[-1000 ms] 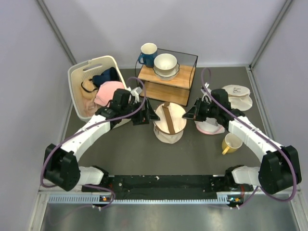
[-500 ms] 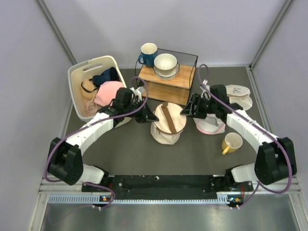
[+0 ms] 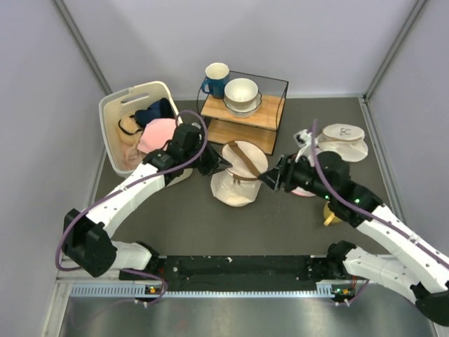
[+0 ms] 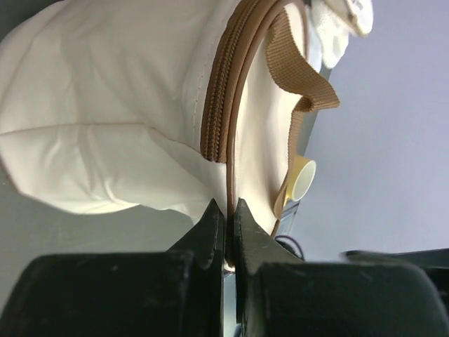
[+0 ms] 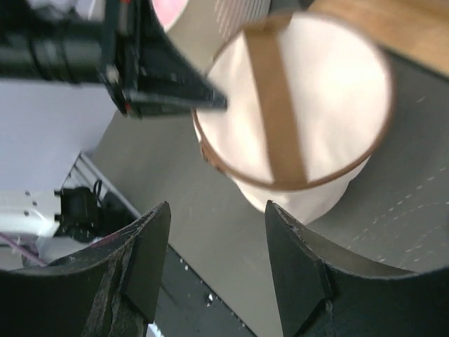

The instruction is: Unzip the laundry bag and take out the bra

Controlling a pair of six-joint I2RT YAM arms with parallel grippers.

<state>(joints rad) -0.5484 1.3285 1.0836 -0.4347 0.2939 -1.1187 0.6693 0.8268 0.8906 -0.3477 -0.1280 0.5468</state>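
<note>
- Pinching the brown piping around the lid of the cream cylindrical fabric laundry bag (image 4: 126, 105): the left gripper (image 4: 229, 210), both fingers pressed together on that edge.
- Landmark: the wooden two-shelf stand in a black wire frame (image 3: 242, 121). The laundry bag sits on the dark grey table (image 3: 210, 225) just in front of the stand, leaning, with its round lid tipped up toward the stand.
- A brown webbing strap (image 5: 277, 105) runs straight across the lid. A brown zip (image 4: 214, 105) lies just under the piping, its teeth meshed along the stretch in view.
- The left gripper meets the lid rim on the side toward the stand's left end.
- The right gripper (image 5: 217, 210) has its fingers spread wide with nothing between them. It hangs off the bag's other side, in front of the stand's right end, and is not touching the fabric.
- A cream rigid plastic basket (image 3: 135, 91) stands left of the stand, holding a pink garment (image 3: 160, 132) and a dark blue garment (image 3: 154, 112).
- A white ceramic bowl (image 3: 240, 91) rests on the stand's upper shelf. A blue mug (image 3: 214, 77) is at the stand's far left corner; cannot tell whether it is on the stand or behind it.
- A flat round white pouch (image 3: 344, 140) lies right of the stand.
- A yellow mug (image 4: 302, 179) sits in front of and to the right of the stand, mostly hidden by the right arm from above.
</note>
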